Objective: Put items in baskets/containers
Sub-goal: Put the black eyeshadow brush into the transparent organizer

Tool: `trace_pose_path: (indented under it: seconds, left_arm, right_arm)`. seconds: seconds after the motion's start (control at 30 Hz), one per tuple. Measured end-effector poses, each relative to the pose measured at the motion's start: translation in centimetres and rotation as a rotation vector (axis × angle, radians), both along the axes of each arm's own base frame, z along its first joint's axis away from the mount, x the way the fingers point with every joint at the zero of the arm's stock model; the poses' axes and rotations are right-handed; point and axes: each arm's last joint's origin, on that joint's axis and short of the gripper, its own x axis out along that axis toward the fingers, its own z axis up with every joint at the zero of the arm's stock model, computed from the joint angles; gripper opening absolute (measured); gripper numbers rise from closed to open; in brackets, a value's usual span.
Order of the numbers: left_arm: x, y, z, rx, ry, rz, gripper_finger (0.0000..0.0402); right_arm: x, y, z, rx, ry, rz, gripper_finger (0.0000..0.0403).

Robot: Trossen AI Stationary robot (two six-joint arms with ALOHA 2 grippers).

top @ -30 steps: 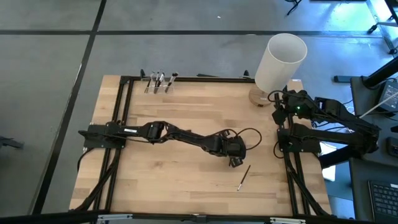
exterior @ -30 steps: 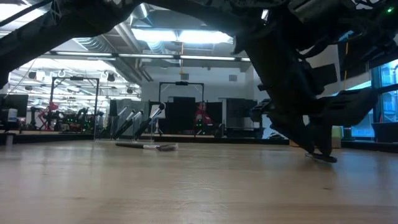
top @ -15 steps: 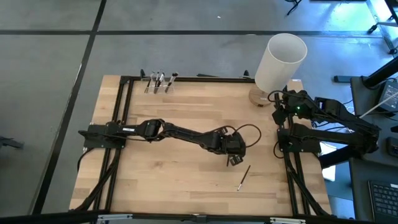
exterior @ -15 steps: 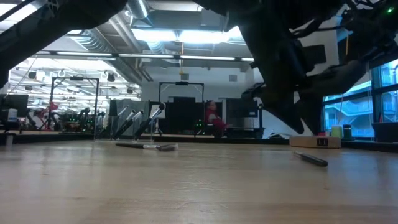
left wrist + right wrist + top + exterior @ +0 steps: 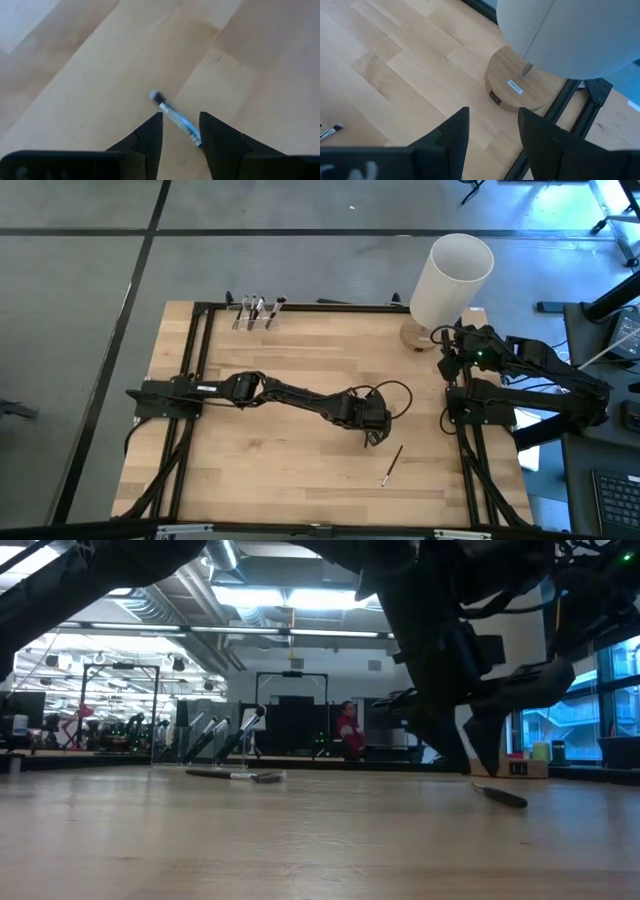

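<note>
Retreat is the change here: over the last second the left gripper (image 5: pixel 374 436) has pulled back a little from a makeup brush (image 5: pixel 391 464) toward the middle of the table (image 5: pixel 300 370), and it now hangs just short of the brush's nearer end, above the wood. In the low view its dark fingers, which a second ago stood right at the brush, are clear of it, and the brush lies flat where it was, toward the table's right edge and front. The left wrist view shows the fingers (image 5: pixel 150 135) parted with nothing between them, the brush (image 5: pixel 172 114) lying on the boards just beyond their tips. My reading is that no pickup has been made yet, so this brush is still to be carried across to the clear containers (image 5: pixel 254 311) at the back edge, near the left corner.

Counts, as far as they can be made: two brushes loose on the table; one short row of containers, whose separate cups I cannot count; about four brushes standing or leaning in them, though they overlap. One tall white cylinder (image 5: pixel 450 280) on a round wooden base (image 5: pixel 520 90) stands at the back right corner. The right gripper (image 5: pixel 447 352) waits beside that base, fingers partly open and empty.
</note>
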Motion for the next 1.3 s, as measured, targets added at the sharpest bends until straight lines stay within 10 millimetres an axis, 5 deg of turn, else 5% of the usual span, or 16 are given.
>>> trace_pose_path:
  seconds: [0.53, 1.0, 1.3]
  left_arm:
    - [-0.3, 0.0, -1.3, -0.03, 0.068, 0.006, 0.0121]
    - [-2.0, 1.4, -1.5, 0.024, 0.294, -0.06, 0.0015]
    - [-2.1, 3.7, -0.5, 0.089, 0.309, -0.027, 0.0028]
  right_arm:
    - [0.0, 0.0, 0.0, 0.006, 0.0, 0.004, 0.0168]
    - [0.0, 0.0, 0.0, 0.006, 0.0, 0.005, 0.0168]
    - [0.0, 0.0, 0.0, 0.01, -0.005, -0.001, 0.0168]
